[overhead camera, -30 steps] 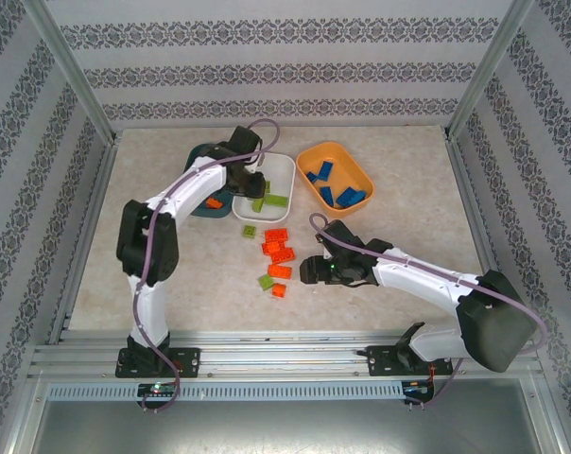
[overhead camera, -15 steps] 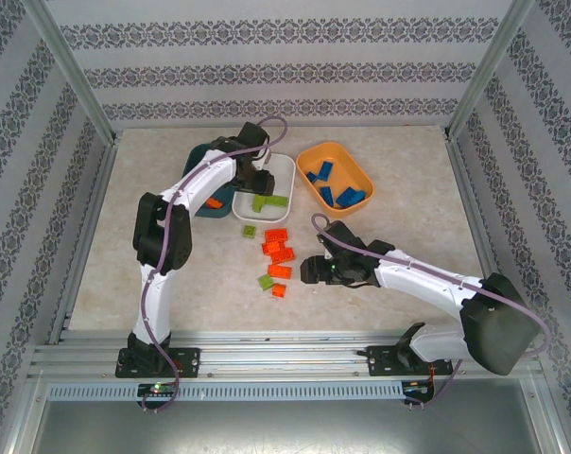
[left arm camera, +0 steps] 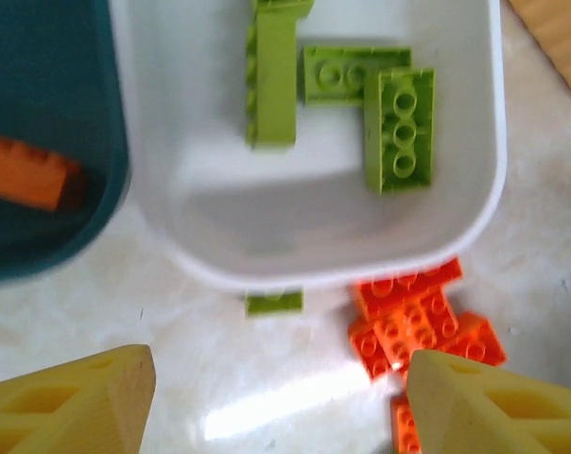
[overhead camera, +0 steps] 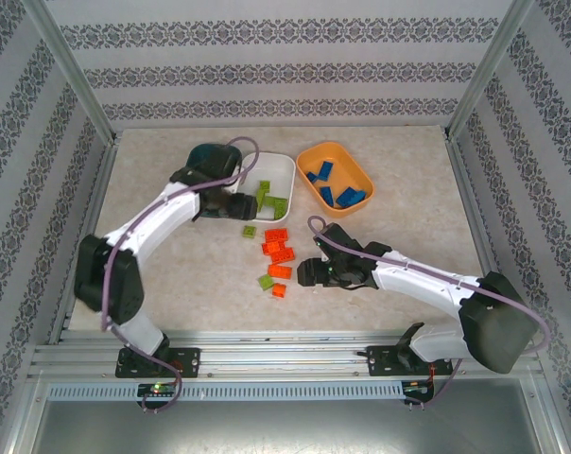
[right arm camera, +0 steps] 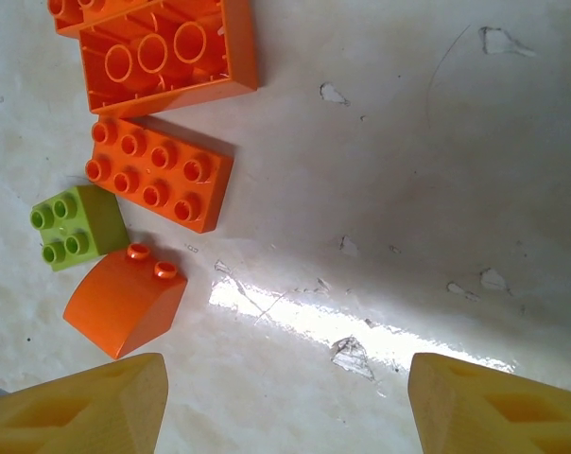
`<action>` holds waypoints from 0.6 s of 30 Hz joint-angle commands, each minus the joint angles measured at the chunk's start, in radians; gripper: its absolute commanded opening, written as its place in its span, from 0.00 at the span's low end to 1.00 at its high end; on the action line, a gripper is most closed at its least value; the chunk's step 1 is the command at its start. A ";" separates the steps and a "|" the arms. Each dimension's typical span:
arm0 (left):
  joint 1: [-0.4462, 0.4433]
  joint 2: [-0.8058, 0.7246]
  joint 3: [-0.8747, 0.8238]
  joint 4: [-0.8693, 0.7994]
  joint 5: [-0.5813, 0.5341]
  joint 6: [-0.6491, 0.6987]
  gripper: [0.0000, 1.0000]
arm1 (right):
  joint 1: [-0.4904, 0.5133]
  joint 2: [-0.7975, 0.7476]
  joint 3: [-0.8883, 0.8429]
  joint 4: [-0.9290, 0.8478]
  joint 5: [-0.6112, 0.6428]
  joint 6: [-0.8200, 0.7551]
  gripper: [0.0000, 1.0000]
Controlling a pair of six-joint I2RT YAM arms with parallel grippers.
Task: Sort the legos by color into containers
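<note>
My left gripper hangs open over the near-left edge of the white tray, nothing between its yellow fingers. Four lime green legos lie in that white tray. The dark teal tray beside it holds an orange lego. The orange tray holds several blue legos. Loose orange legos and green ones lie mid-table. My right gripper is open and empty just right of them, near a curved orange brick and a small green brick.
A small green brick lies just outside the white tray's near rim, with orange bricks to its right. Metal frame posts and patterned walls bound the table. Bare table lies right of the loose bricks.
My left gripper has opened and drawn back from over the white tray to its near-left edge, the arm swinging left. The right gripper has crept slightly left.
</note>
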State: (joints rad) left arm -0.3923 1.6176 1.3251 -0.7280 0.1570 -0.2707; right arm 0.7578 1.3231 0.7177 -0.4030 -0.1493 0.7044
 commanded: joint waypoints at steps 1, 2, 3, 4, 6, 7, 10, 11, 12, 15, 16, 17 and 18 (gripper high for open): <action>-0.006 -0.061 -0.158 0.122 0.003 -0.056 0.70 | 0.018 0.034 0.020 0.024 -0.001 0.006 0.68; -0.011 -0.073 -0.200 0.151 0.006 -0.062 0.69 | 0.021 0.045 0.026 0.027 -0.002 0.004 0.68; -0.014 -0.080 -0.234 0.182 0.011 -0.063 0.69 | 0.024 0.055 0.033 0.030 -0.004 0.003 0.68; -0.017 -0.085 -0.268 0.222 0.020 -0.065 0.69 | 0.031 0.067 0.042 0.030 -0.004 0.003 0.68; -0.030 -0.088 -0.331 0.318 0.011 -0.063 0.69 | 0.039 0.086 0.056 0.032 -0.005 0.003 0.68; -0.034 -0.085 -0.356 0.357 -0.002 -0.066 0.70 | 0.045 0.094 0.063 0.032 -0.005 0.004 0.68; -0.035 -0.055 -0.384 0.433 -0.028 -0.083 0.78 | 0.056 0.105 0.075 0.026 -0.002 0.003 0.68; -0.035 -0.037 -0.388 0.456 -0.034 -0.085 0.79 | 0.058 0.107 0.075 0.024 0.002 0.003 0.68; -0.035 -0.019 -0.388 0.469 -0.034 -0.085 0.79 | 0.059 0.107 0.074 0.022 0.002 0.001 0.68; -0.036 0.045 -0.371 0.487 -0.022 -0.079 0.80 | 0.058 0.105 0.072 0.006 0.013 -0.003 0.68; -0.036 0.062 -0.370 0.500 -0.022 -0.078 0.80 | 0.059 0.103 0.072 0.002 0.015 -0.005 0.68; -0.037 0.076 -0.373 0.517 -0.023 -0.079 0.80 | 0.059 0.102 0.072 0.000 0.017 -0.005 0.68; -0.036 0.085 -0.378 0.531 -0.028 -0.079 0.80 | 0.058 0.103 0.072 -0.002 0.017 -0.005 0.68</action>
State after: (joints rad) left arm -0.4191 1.6760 0.9409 -0.2897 0.1452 -0.3382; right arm 0.8078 1.4231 0.7704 -0.3847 -0.1493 0.7044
